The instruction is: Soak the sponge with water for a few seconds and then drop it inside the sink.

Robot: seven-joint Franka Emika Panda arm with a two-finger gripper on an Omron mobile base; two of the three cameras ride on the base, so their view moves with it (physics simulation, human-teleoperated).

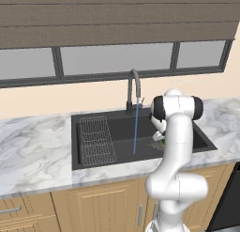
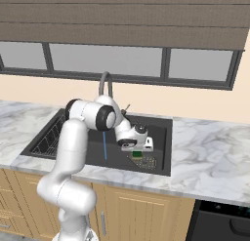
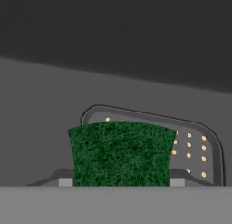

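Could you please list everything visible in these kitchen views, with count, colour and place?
dark grey rectangular sink basin: one, set in the counter under the window.
dark arched gooseneck faucet: one, behind the basin.
thin blue water stream: one, falling from the faucet into the basin.
wire rack: one, grey, in the basin's left part.
mesh drain plate: one, grey, on the basin floor beneath the tool.
green-topped rectangular sponge: one, clamped in the tool above the drain, to the right of the stream.
white marble counter: one, around the basin.
wooden cabinets: light brown, below the counter.
window with brown blind: one, above.
tool: one, shut on the sponge.
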